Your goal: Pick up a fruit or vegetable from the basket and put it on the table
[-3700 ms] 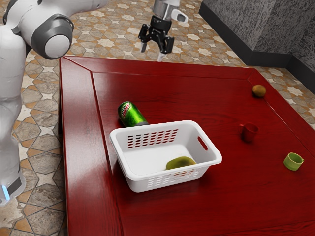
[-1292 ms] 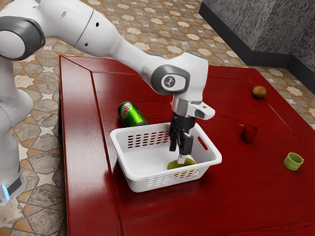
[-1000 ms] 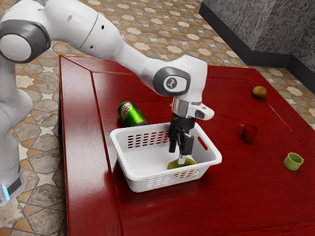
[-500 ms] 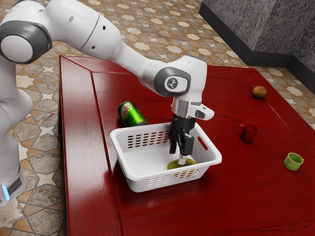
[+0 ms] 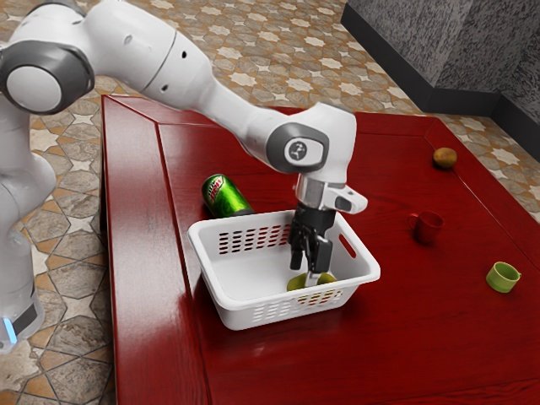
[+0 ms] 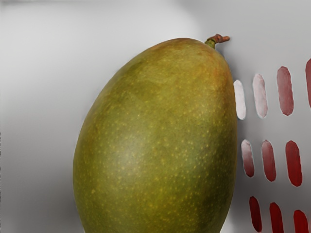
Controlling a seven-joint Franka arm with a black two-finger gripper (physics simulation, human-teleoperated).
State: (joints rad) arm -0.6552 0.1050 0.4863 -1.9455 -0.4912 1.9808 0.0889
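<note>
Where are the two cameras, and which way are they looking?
Exterior view: it sits off to the arm's side, higher than the red table, and looks slanting down at the tabletop and the white basket. The robot's arm comes in from the exterior view's left, with the gripper in the basket.
Wrist view: it rides on the robot's hand and looks down into the basket at the mango, very close up.
Both views share the mango and part of the basket.

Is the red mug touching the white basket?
Apart. The exterior view shows a strip of red tabletop between the red mug and the white basket.
</note>
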